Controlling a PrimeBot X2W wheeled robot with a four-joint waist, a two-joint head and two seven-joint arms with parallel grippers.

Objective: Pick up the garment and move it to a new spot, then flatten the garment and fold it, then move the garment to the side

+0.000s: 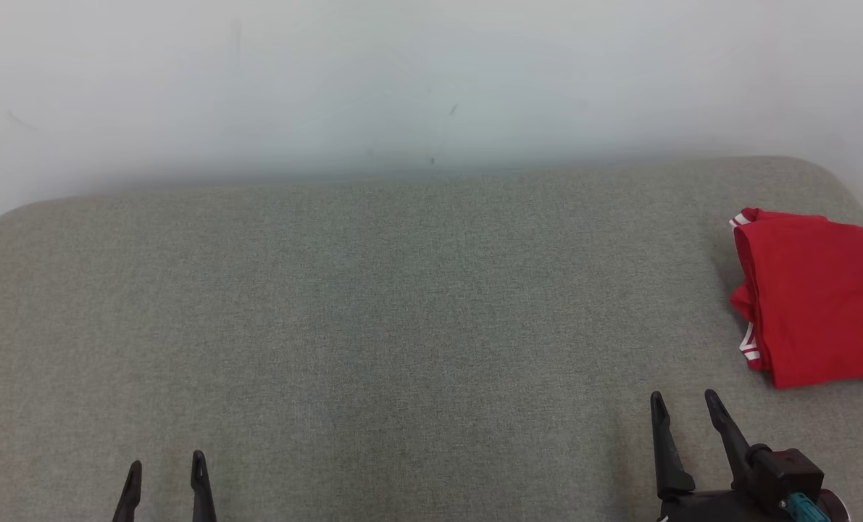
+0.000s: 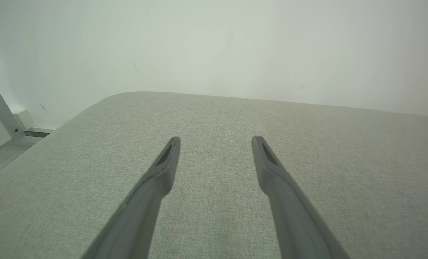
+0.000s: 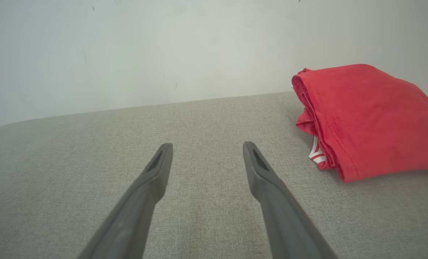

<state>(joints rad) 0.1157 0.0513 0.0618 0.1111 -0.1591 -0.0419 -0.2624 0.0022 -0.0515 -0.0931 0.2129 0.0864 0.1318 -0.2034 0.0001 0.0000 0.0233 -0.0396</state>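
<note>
At the desk's [image 1: 402, 326] right edge the bundled red garment [image 1: 815, 297] looks light, soft and floppy, best pinched at its thick folded edge, with left gripper [image 1: 167, 460] and right gripper [image 1: 683, 396] both wide, empty.

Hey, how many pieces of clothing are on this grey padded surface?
1. A red garment with white trim lies at the right end of the grey surface, beyond the right gripper; the head view cuts it off, so more could be hidden there.
</note>
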